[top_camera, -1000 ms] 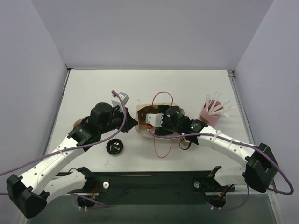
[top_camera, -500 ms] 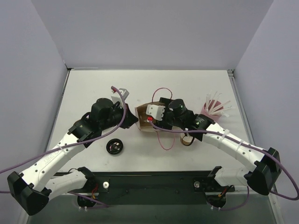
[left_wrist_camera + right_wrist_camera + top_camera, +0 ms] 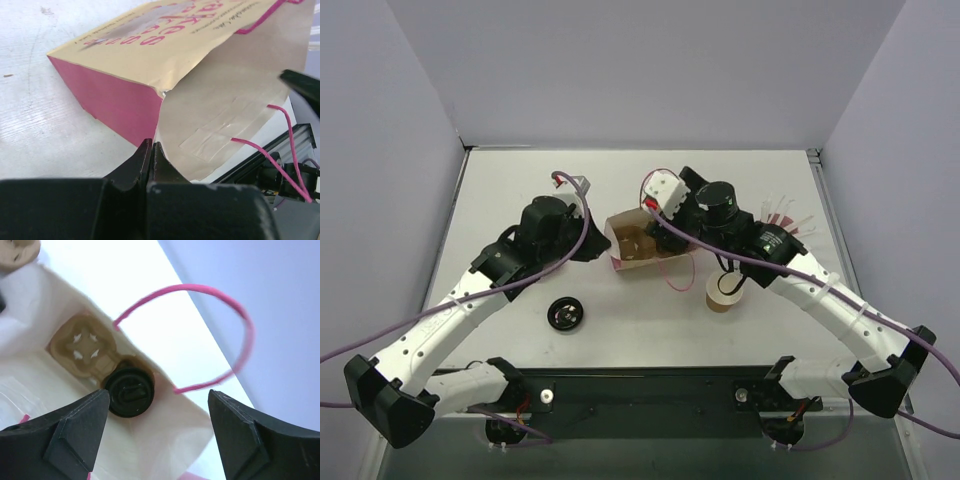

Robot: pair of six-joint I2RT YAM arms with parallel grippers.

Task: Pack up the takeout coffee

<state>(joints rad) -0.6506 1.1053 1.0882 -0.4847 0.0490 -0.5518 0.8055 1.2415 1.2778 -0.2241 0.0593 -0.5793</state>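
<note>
The takeout coffee [image 3: 130,391], a cup with a black lid, stands inside the open paper bag [image 3: 642,252] next to a kraft cup carrier [image 3: 87,350]. My right gripper [image 3: 160,412] is open and empty, raised above the bag's mouth and looking down into it; in the top view it [image 3: 670,210] hangs over the bag's far edge. My left gripper [image 3: 151,150] is shut on the bag's edge, and the bag's tan and pink side [image 3: 150,45] fills its view; in the top view it [image 3: 595,245] is at the bag's left side.
A lidless brown cup [image 3: 723,293] stands right of the bag under the right arm. A loose black lid [image 3: 565,314] lies near the left arm. A pink cup of stirrers [image 3: 778,228] stands at the right. The bag's pink handles [image 3: 672,282] loop out.
My right gripper has risen up and back out of the bag, open and empty. The left gripper kept hold of the bag's edge and shifted slightly back.
</note>
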